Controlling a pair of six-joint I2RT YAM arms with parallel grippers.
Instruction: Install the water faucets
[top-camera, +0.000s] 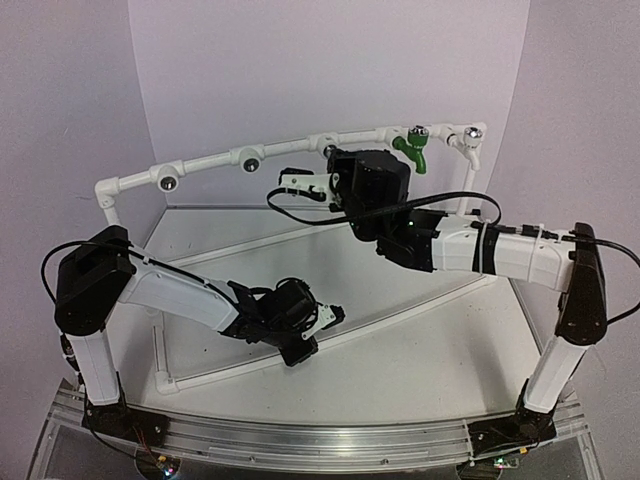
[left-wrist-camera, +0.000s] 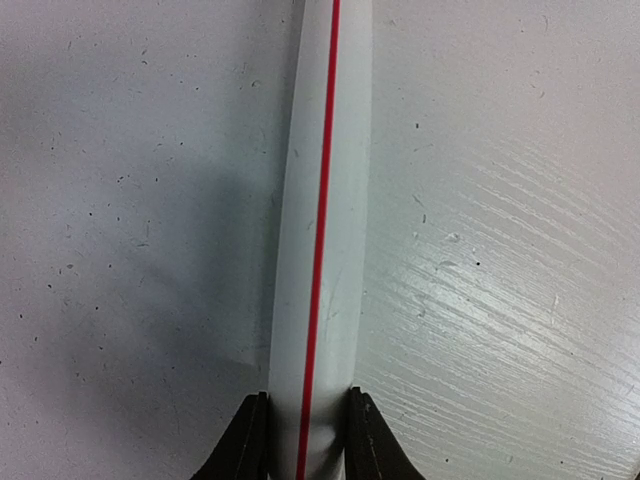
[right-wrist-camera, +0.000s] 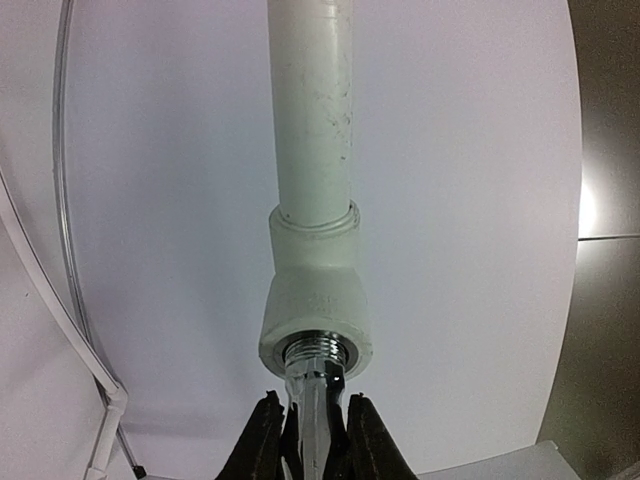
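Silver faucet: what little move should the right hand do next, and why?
Probably twist to screw it in: the right gripper is shut on the silver faucet, whose threaded end sits at the mouth of the white socket, threads showing; the left gripper clamps the red-striped pipe.

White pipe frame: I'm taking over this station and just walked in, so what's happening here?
The right gripper is shut on a silver faucet, holding its threaded end at the mouth of a socket on the white pipe frame. The left gripper clamps the frame's lower red-striped pipe, probably steadying it. A green faucet already sits further along the frame.
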